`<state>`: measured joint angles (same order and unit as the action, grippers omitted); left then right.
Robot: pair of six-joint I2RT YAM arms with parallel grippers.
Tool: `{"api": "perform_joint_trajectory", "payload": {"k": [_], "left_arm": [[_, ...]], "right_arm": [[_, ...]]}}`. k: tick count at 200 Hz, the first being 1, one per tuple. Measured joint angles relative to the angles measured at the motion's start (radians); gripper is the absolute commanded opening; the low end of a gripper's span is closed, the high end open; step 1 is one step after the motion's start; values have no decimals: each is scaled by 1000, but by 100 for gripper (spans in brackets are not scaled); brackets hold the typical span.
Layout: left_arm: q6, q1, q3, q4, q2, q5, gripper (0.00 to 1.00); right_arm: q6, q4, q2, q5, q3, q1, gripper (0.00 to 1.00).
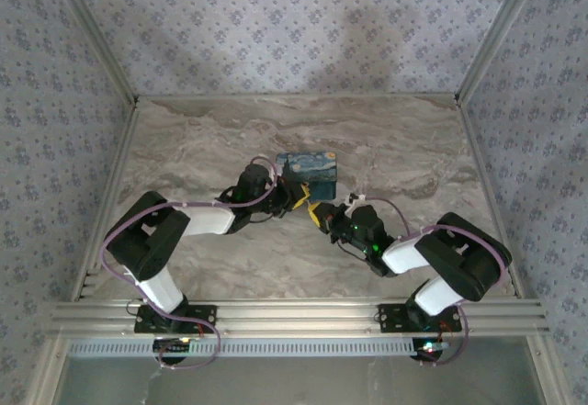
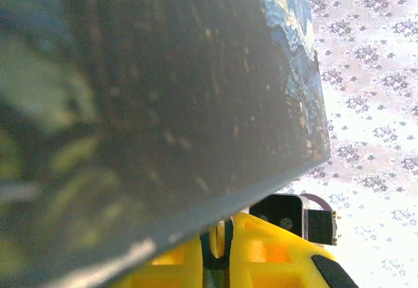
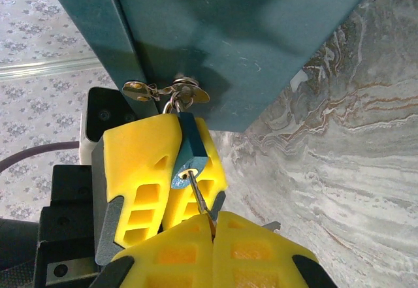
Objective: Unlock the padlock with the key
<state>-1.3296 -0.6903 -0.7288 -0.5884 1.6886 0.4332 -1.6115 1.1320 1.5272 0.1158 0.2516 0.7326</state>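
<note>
The padlock (image 3: 191, 149) is a small teal-blue block hanging from the metal hasp (image 3: 175, 93) on the blue tin (image 3: 228, 33). My left gripper (image 3: 185, 126) is shut on the padlock, one yellow finger on each side of its body. My right gripper (image 3: 212, 221) is shut on the key (image 3: 200, 196). The key's thin metal blade runs up into the keyhole on the padlock's lower face. From above, both grippers (image 1: 296, 196) (image 1: 322, 214) meet just in front of the tin (image 1: 308, 171). In the left wrist view the left gripper (image 2: 222, 252) sits right under the tin's dark side (image 2: 163, 92).
The painted tin stands near the middle of the marble table (image 1: 404, 148). Patterned walls and aluminium rails (image 1: 294, 313) enclose the table. Bare marble (image 3: 339, 157) lies to the right of the tin. The right arm's black wrist housing (image 2: 281, 213) is close behind the left fingers.
</note>
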Motion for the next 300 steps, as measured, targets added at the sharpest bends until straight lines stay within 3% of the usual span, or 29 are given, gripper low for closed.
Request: {"api": "perform_joint_trajectory", "payload": {"k": [171, 300], "left_arm": [[0, -13, 0, -15, 0, -15, 8], [-1, -26, 0, -46, 0, -18, 8]], "right_arm": [[0, 0, -3, 2, 3, 0, 0], [0, -121, -113, -40, 2, 0, 0]]}}
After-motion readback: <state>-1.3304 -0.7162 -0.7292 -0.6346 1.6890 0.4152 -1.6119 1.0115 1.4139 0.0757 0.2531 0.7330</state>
